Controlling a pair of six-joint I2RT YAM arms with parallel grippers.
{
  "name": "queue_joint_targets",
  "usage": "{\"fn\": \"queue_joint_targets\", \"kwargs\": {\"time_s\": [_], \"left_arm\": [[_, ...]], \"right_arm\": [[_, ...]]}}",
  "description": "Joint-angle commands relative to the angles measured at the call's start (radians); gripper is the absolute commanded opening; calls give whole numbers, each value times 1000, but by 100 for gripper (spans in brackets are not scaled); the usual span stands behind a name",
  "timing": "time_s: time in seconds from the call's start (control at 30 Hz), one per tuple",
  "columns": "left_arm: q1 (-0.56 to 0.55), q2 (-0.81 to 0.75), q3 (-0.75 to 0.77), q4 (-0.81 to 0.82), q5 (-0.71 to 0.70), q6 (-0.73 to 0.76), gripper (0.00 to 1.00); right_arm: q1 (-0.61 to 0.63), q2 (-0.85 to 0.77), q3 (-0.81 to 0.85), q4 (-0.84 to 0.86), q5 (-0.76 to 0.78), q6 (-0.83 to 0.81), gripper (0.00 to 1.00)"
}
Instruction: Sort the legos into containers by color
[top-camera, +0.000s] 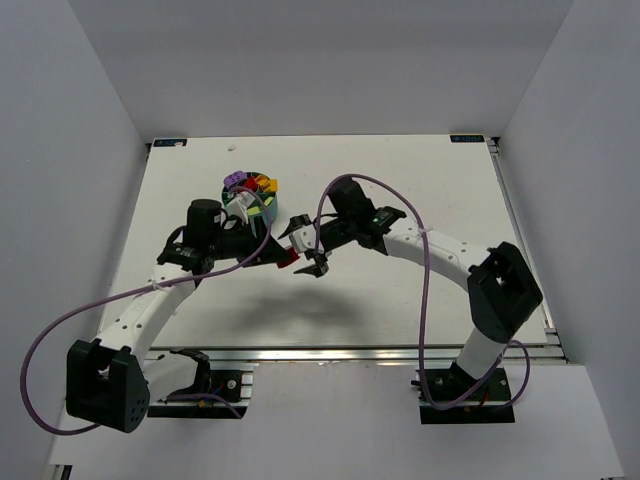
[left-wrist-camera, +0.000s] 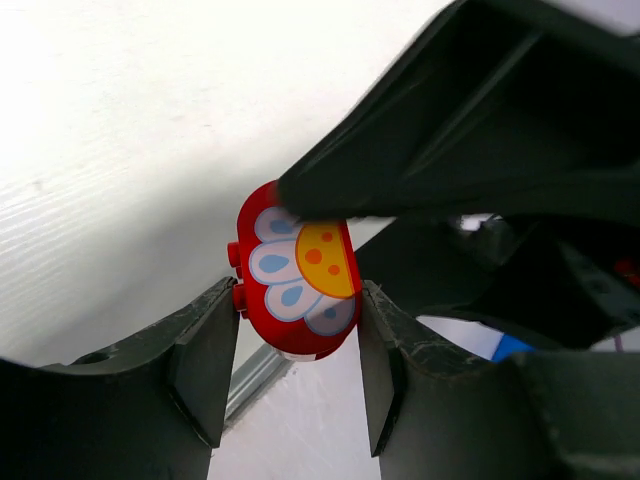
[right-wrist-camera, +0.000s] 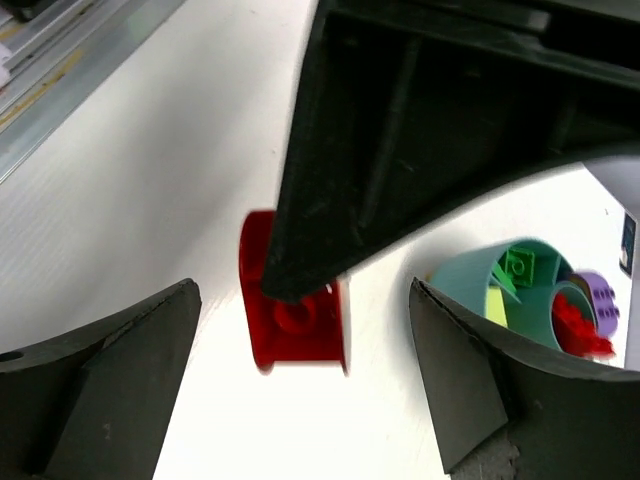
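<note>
White counter (top-camera: 420, 180), white walls; a red lego (left-wrist-camera: 292, 300) at the overhead frame's centre.
It is rounded and studded, printed with blue-white petals around an orange heart. The left end effector (left-wrist-camera: 295, 295) pinches it, and the right end effector (right-wrist-camera: 302, 300) gapes around it. The teal cup (right-wrist-camera: 458, 275) sits to the upper left.

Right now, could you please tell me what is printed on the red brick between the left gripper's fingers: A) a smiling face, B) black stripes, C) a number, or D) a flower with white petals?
D: in the left wrist view, the red brick held in the left gripper bears white petals with blue drops around a yellow centre.
</note>
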Motion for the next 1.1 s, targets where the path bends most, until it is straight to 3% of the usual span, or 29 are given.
{"fn": "queue_joint_targets", "kwargs": {"time_s": [0.0,0.13,0.33,0.4,0.53,0.63,0.67,0.7,1.07], "left_arm": [[0,-23,65,-92,-107,62,8],[7,-35,105,-149,-250,96,5],[12,-72,227,-195,-533,113,4],[12,-93,244,-149,-660,100,4],[15,-69,226,-8,-779,44,4],[26,21,247,65,-827,23,4],[30,43,255,108,-830,21,4],[36,61,255,133,-824,18,4],[216,254,243,444,-600,-88,4]], "right_arm": [[-33,-79,-17,118,35,110,89],[-128,-134,-57,213,90,264,89],[-263,-226,-157,271,137,324,89],[-297,-252,-215,320,150,361,89],[-317,-257,-249,322,157,404,88],[-321,-238,-217,275,135,433,47],[-325,-234,-211,276,131,451,23],[-326,-231,-206,282,131,471,19],[-351,-238,-241,314,131,520,24]]}}
